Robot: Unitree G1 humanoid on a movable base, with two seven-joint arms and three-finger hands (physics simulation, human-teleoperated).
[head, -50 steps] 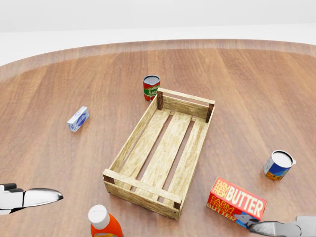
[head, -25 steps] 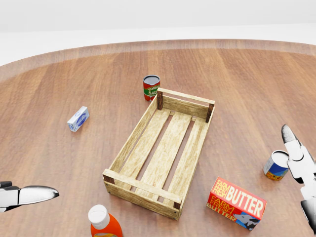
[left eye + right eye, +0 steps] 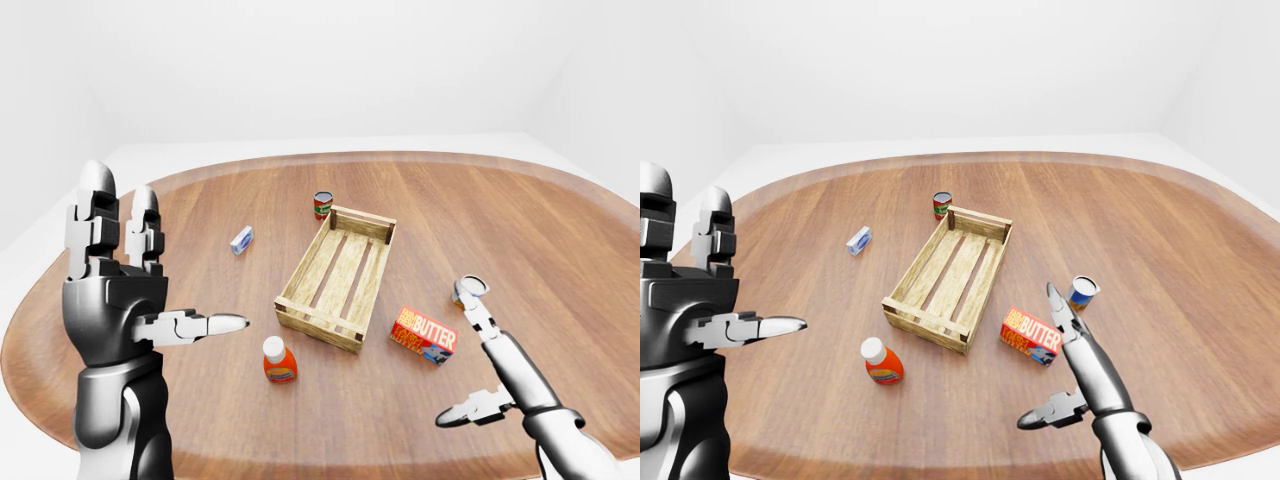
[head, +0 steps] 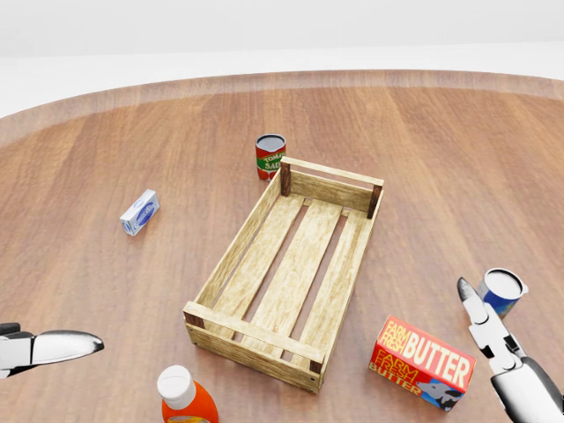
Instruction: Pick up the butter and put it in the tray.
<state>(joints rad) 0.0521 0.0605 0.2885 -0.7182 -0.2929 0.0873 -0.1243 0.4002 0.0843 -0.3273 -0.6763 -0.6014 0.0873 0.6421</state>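
Observation:
The butter is a red box lying flat on the wooden table, just right of the tray's near right corner. The tray is a slatted wooden crate with nothing in it, running diagonally through the middle of the head view. My right hand is open to the right of the butter and below it, with its fingers stretched up past the box and its thumb spread apart; it touches nothing. My left hand is raised far to the left, open, fingers upright and holding nothing.
An orange bottle with a white cap stands below the tray's near left corner. A tomato can stands at the tray's top end. A small blue-white box lies to the left. A blue can stands right of the butter, behind my right fingers.
My right hand rose from the bottom right corner to the right edge, then came down and inward beside the butter. The left hand and the objects stayed put.

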